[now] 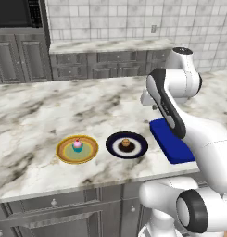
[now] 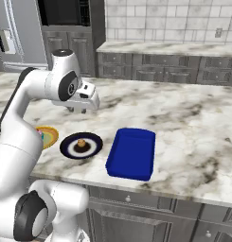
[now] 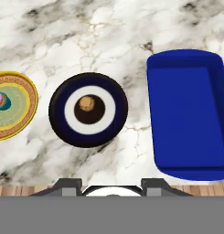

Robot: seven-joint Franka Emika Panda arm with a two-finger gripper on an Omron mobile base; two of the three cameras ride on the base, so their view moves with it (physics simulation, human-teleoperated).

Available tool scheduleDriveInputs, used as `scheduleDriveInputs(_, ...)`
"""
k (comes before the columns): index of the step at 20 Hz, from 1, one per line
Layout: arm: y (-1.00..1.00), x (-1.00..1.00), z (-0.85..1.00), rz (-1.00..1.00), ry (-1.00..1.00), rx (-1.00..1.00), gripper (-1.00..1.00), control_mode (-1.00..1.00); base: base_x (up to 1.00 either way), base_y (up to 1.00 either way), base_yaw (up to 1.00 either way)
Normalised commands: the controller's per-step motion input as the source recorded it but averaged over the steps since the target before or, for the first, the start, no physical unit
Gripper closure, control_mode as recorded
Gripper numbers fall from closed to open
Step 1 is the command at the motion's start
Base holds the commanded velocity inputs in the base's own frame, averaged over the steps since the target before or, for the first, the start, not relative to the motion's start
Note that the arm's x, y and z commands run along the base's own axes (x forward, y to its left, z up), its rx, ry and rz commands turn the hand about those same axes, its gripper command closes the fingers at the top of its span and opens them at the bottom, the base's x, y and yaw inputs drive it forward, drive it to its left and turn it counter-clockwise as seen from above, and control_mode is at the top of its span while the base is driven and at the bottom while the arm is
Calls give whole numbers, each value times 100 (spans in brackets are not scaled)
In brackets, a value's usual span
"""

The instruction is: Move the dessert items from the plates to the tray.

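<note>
**No readable text in any view**

Nothing carries legible lettering, numbers, brands or signs. The blue tray (image 3: 186,114), the navy plate (image 3: 58,119) and the yellow-rimmed plate (image 3: 22,119) bear only plain colour bands. The marble counter (image 1: 36,115), the tiled wall (image 1: 133,18) and the grey cabinets (image 2: 150,64) are likewise unmarked.

Foreground: marble island counter (image 1: 50,115), white with grey-brown veining, over grey panelled drawers with round knobs (image 1: 53,202). Back wall: pale square tile (image 1: 110,18) with one outlet (image 1: 153,28). Below it, a second marble countertop (image 1: 110,45) on dark grey cabinets (image 1: 105,65). Built-in black oven (image 1: 15,13) set in tall grey cabinetry at left. Stainless refrigerator (image 2: 11,33) at far left in the right base view. Wood floor strip (image 3: 22,189) past the counter edge in the hand view.
</note>
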Motion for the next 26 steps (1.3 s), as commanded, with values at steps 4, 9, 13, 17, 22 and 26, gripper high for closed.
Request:
scheduleDriveInputs(4,0,0,-11,0,2,0,-100,-100,0,0,0)
scheduleDriveInputs(9,4,23,-20,0,6,0,-100,-100,0,0,0)
scheduleDriveInputs(13,14,38,-26,0,4,0,-100,-100,0,0,0)
scheduleDriveInputs(17,15,35,-23,0,12,0,-100,-100,0,0,0)
scheduleDriveInputs(22,9,33,-27,0,5,0,-100,-100,0,0,0)
scheduleDriveInputs(26,22,29,-27,0,2,-1,-100,-100,0,0,0)
